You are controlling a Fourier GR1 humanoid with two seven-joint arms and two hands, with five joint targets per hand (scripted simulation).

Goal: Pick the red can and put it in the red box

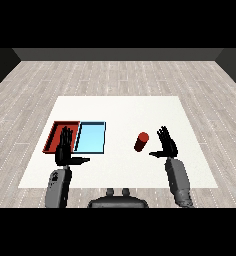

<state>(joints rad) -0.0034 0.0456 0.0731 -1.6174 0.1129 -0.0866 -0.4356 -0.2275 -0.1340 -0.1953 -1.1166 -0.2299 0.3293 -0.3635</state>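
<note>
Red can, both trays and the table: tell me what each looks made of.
Red can: smooth, evenly coloured, matte; painted metal or plastic, cannot tell which.
Red tray and light blue tray: flat colour with thin raised rims, no grain; probably plastic.
Table: plain white, matte, no visible texture; possibly laminate or a painted board.

A bare test room rather than a home or shop: pale wood-plank floor (pixel 115 75) fills the upper and side parts of the frame, dark walls (pixel 115 54) run along the top, and one white table (pixel 140 107) sits mid-frame.
</note>
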